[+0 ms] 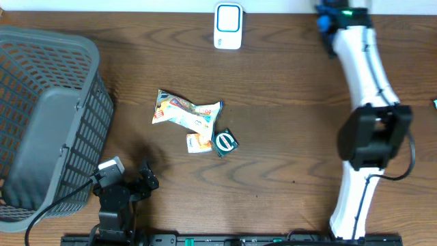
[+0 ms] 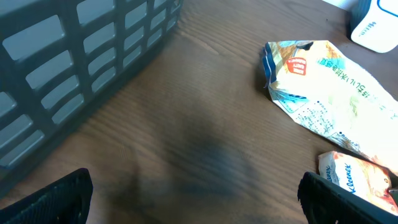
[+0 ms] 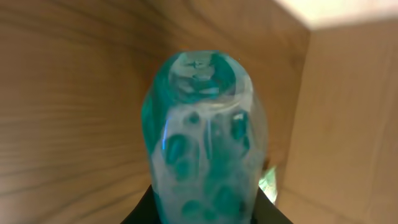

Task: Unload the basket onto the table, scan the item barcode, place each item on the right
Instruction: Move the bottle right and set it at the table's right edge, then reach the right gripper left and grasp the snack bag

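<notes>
A: What does the thing to be scanned look like?

B: The teal item [image 3: 202, 143] is rounded and translucent, mottled with darker teal blotches. It has a paler, round end facing the right wrist camera. It fills the middle of that frame, from the bottom edge to near the top.

A: And the jaws around it?

B: The right gripper [image 3: 206, 215] is clamped on it. Dark finger parts show at either side of its lower end, and the rest of it sticks out ahead of them. From above, that gripper sits in the upper right corner, to the right of the white scanner [image 1: 227, 26] at top centre.

A: I can't make out the item clearly from overhead.

B: Nor can I.

A: The other arm?

B: The left gripper [image 1: 141, 182] is at the lower left with its jaws spread wide and nothing between them. It is over bare table [image 1: 287, 102] just beside the grey basket [image 1: 89, 137], well apart from the item. A snack bag [image 1: 184, 111], a small packet [image 1: 198, 142] and a dark green packet [image 1: 224, 141] lie mid-frame.
</notes>
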Robot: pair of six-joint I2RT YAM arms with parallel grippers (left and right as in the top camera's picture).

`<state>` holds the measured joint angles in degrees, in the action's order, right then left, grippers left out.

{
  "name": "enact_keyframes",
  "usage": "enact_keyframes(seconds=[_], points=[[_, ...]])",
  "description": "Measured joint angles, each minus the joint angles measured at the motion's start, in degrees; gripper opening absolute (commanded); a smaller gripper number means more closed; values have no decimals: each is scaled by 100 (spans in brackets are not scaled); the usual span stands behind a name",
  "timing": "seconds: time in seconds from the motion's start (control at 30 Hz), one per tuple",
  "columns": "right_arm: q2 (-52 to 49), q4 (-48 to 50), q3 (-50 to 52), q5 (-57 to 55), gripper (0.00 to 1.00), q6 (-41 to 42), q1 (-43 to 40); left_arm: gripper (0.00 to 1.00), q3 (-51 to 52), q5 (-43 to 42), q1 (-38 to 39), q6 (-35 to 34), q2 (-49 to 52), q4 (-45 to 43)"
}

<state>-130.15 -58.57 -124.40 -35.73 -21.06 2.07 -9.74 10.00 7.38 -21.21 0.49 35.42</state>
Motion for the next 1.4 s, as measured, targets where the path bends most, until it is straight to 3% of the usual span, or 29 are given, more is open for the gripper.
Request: enact_keyframes(seconds=[0.27,0.37,0.4,0.43,0.5,0.57,0.9,1.1,1.4], points=[[-79,1130,1351,72,1,107,-1878,98,0,0,0,0,0,2],[-85,1314,1700,83,8,168,-2503,98,0,2,0,0,0,2],[-85,1314,1781,90,17,225,-2684,98,0,0,0,0,0,2],[-90,1287,1834,107,39,297,-2846,98,0,0,0,0,-2,2],[-96,1241,1860,160,60,516,-3049,98,0,0,0,0,0,2],[-94,1207,1860,267,99,752,-3161,98,0,0,0,0,-2,2],[393,791,1860,2221,99,1512,-2511,98,0,0,0,0,0,2],[1397,671,1818,3792,99,1768,-1281,98,0,0,0,0,0,2],[1578,579,1781,4494,99,1738,1268,98,0,0,0,0,-2,2]])
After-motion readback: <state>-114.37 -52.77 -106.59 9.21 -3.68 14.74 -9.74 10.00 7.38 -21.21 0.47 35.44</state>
